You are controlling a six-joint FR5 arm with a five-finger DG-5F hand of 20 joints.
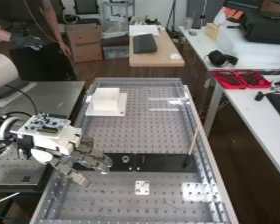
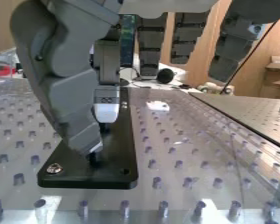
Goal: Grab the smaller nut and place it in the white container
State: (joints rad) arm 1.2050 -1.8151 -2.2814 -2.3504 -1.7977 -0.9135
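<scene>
At the left, the hand is over the left part of the flat black bar, its fingers loosely extended and apart, with a screw head set in the bar's left end beside the thumb. The white container sits farther off, at the far left, and the bearing is on the bar, right of the hand.

A bearing stands on a flat black bar laid on a perforated metal bench, near a small white plate and a thin, slanting stick. In the room behind, red trays sit on a white table, a dark case rests on a wooden table, and a cardboard box stands nearby.
</scene>
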